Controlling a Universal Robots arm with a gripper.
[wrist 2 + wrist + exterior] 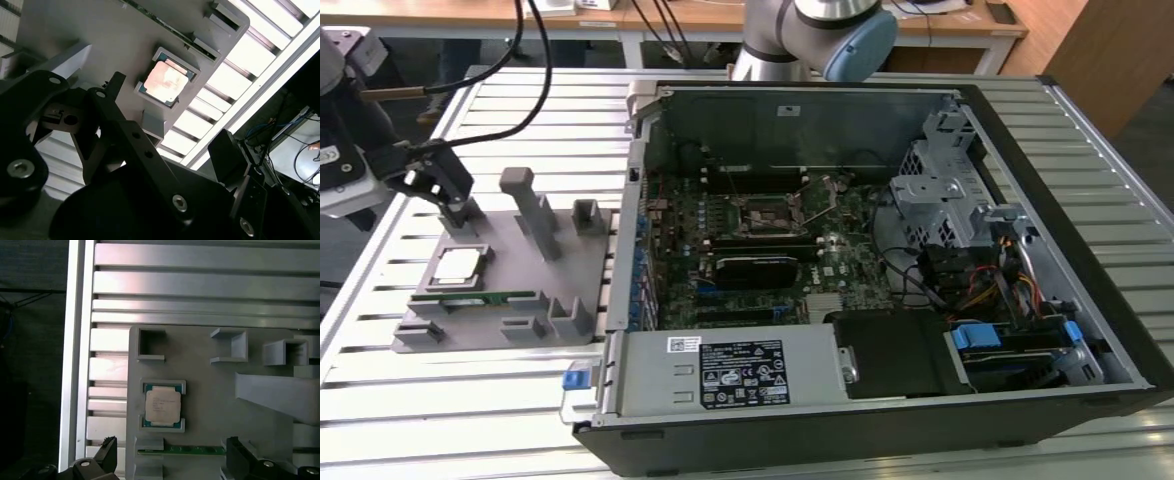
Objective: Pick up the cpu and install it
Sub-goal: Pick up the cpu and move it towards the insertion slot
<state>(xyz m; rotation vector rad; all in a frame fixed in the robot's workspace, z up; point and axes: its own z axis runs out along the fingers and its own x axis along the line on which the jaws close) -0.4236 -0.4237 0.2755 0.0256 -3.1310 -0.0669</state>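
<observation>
Looks like the approach to the pick-up: the gripper (171,445) hovers near the cpu (162,406) in its grey tray (210,385), fingers wide and empty, needing to straddle it squarely.

The edge cuts off the tool (171,447).

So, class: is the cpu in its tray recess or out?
In. The cpu lies flat in its recess on the grey tray; the open gripper holds nothing and is apart from it.
</observation>
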